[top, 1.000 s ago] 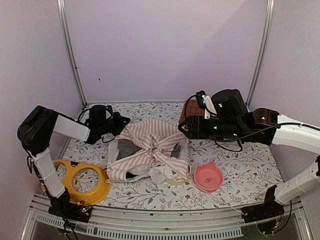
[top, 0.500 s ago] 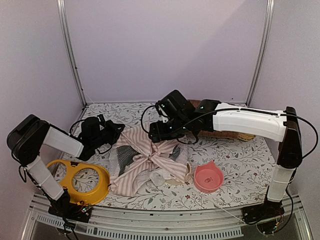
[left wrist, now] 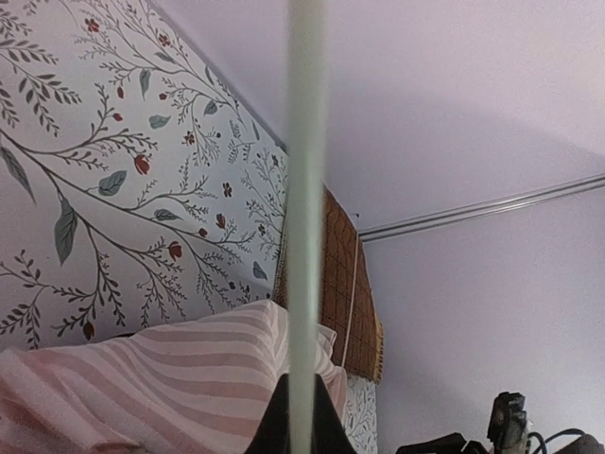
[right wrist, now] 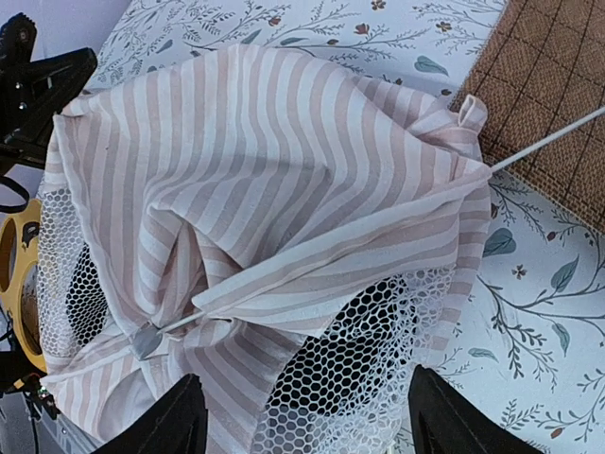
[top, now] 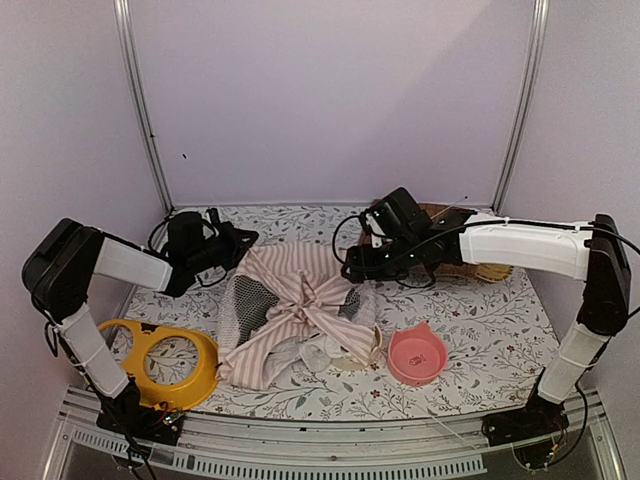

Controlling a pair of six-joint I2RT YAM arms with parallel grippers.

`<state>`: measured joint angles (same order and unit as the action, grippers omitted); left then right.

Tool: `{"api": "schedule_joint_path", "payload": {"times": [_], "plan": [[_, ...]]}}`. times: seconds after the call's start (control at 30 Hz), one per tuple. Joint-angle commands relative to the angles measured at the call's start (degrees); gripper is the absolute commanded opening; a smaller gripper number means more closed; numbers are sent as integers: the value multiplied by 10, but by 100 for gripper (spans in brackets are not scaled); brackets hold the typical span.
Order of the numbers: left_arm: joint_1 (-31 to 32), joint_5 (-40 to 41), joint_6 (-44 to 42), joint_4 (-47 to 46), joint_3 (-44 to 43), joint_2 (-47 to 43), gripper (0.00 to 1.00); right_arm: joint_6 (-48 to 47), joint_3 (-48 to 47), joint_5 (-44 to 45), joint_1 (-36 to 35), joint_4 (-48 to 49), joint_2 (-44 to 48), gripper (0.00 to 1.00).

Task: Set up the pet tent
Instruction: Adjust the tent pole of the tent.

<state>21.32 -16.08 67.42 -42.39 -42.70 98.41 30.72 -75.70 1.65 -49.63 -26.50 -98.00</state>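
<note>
The pet tent lies collapsed in the middle of the worktop. It is a crumpled striped heap with mesh showing, stretched roughly from far to near. At its far-left corner are the left fingers, which are together and appear to pinch a thin pale pole that runs straight away from them. The right fingers hover above the far-right part, spread apart with nothing between them, and the cloth lies directly beneath. Both arms are close, but only the right looks free to take a grip. A brown mat lies just beyond that corner and a pink bowl sits nearer the front. Lilac walls close in the flowered surface.
</note>
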Motion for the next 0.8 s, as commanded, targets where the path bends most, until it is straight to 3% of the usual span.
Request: {"api": "schedule_joint_path", "payload": {"times": [0.0, 0.2, 0.4, 0.67, 0.77], "plan": [[12, -5, 15, 2, 9, -6, 0, -48, -62, -58, -4, 22, -33, 72], [-1, 44, 72, -8, 16, -14, 0, -106, -68, -49, -47, -18, -38, 70], [-19, 33, 104, -28, -26, 25, 0, -138, -58, -14, -88, -48, -40, 73], [-36, 11, 114, -26, -37, 34, 0, -172, -153, 34, -99, -112, -132, 71], [-48, -6, 113, -28, -39, 31, 0, -168, -173, 49, -101, -129, -156, 65]]}}
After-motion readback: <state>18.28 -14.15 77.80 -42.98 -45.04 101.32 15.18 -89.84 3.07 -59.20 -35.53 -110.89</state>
